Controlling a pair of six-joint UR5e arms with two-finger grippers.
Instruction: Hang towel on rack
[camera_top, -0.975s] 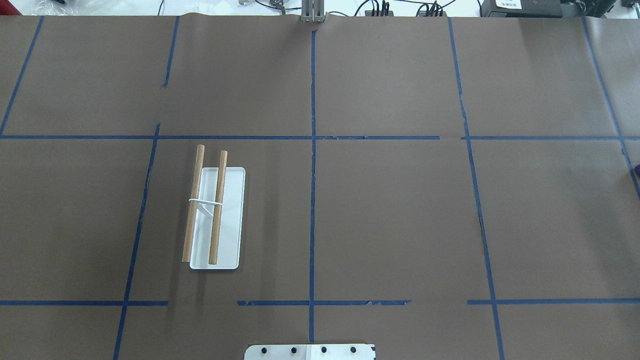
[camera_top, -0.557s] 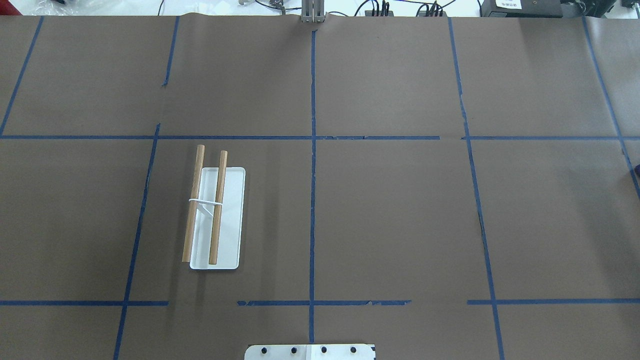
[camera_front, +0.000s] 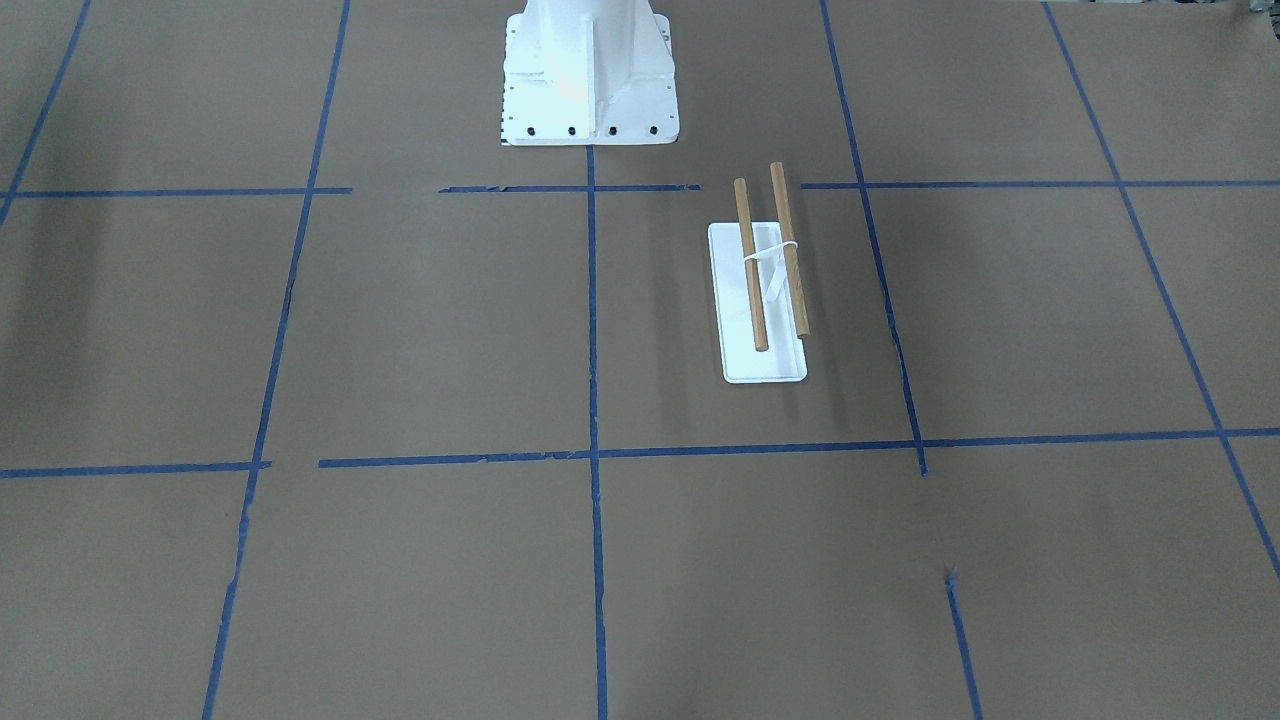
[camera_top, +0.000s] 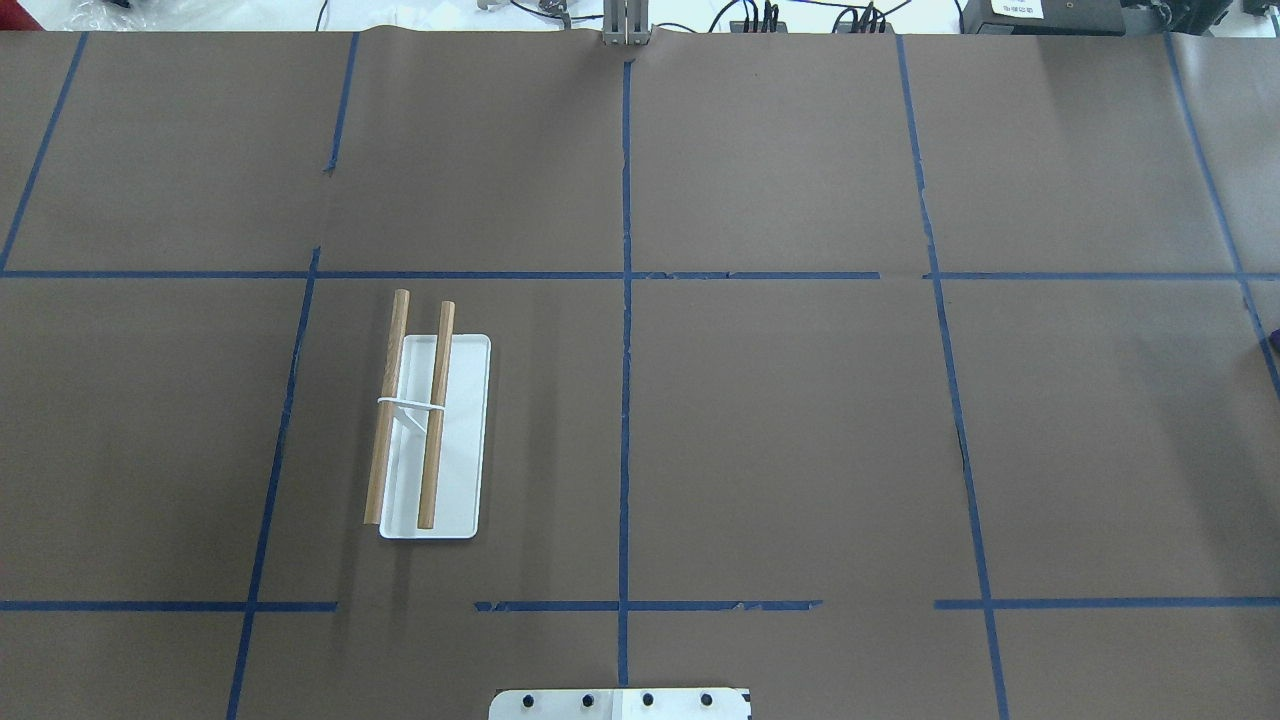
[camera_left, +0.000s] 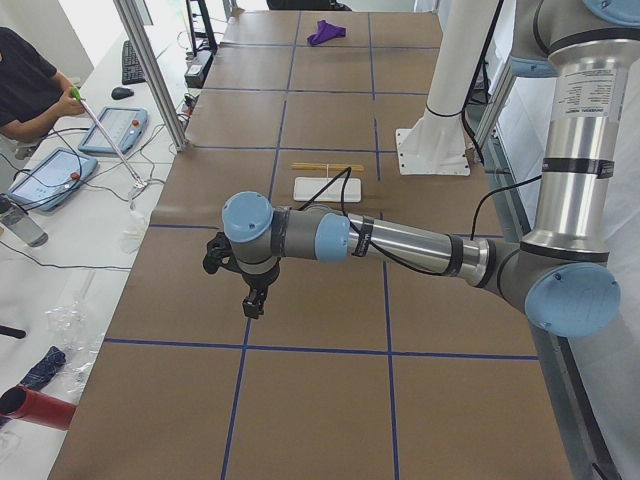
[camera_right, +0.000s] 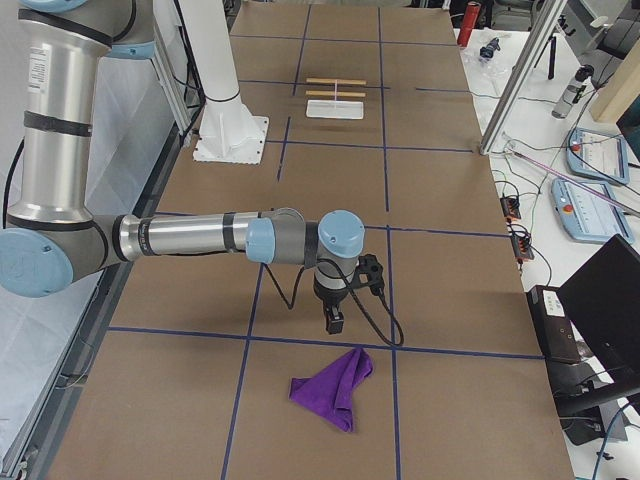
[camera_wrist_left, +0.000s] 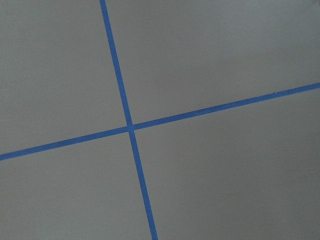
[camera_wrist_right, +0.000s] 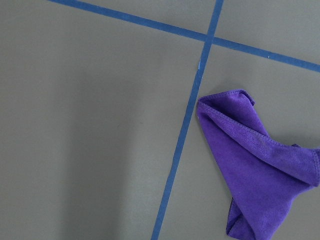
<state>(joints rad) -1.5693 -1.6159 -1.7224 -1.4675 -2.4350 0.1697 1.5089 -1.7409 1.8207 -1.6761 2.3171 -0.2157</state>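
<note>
Towel (camera_right: 333, 400), deep purple, soft, crumpled in a folded heap with stitched edges, on the brown surface (camera_right: 460, 300) near the right pincer (camera_right: 334, 322), far from the rack (camera_right: 336, 95), pincer's opening cannot be told

Towel (camera_wrist_right: 260, 165) cropped by right wrist view's right edge; left gripper (camera_left: 252, 305) and right gripper (camera_right: 333, 322) too small to judge opening

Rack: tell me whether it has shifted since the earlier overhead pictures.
No. The rack stands exactly where it was, at the same gap from the blue tape line beside it.
</note>
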